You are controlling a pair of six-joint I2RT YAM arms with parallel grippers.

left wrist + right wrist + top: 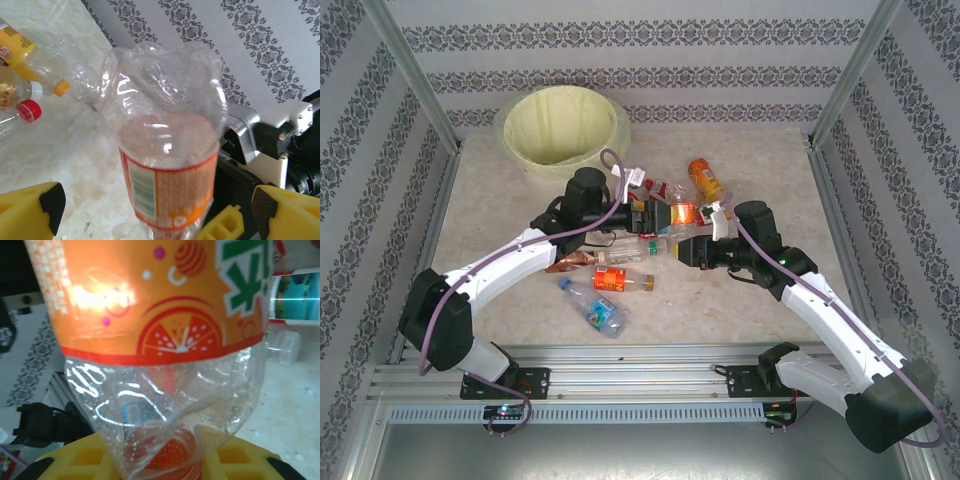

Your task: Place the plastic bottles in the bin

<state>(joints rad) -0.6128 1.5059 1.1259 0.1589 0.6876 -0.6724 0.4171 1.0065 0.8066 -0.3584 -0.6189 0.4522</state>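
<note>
Top external view, starting from the left: the bin (515, 140) sits at the back-left of the surface (490, 205), up against the patterned wall, with its pale yellow liner showing. Loose plastic bottles (620, 282) lie scattered around the middle. A brownish bottle (570, 262) is tucked right beside the left arm. A blue-label bottle (598, 310) lies nearest the arm bases. A clear bottle (655, 246) lies flat just below where the two arms meet. Further back and a bit right there's an orange bottle (705, 178) on its side.

The orange-label bottle (680, 212) is between the two arms, right of the bin and well apart from it, so it's not in the bin.

Left wrist cam: the left gripper (155, 210) has its jaws spread wide. The yellow fingers (30, 212) sit either side of that bottle with a clear gap, and the crumpled base points toward the lens. A red cap (29, 110) and an orange cap (61, 88) are visible on the surface off to the left.

Right wrist cam: the right gripper (162, 467) has the cap end of the same bottle tucked down between its yellow fingers. Its jaws look closed in on the neck, so it seems to be the one holding the bottle up.
</note>
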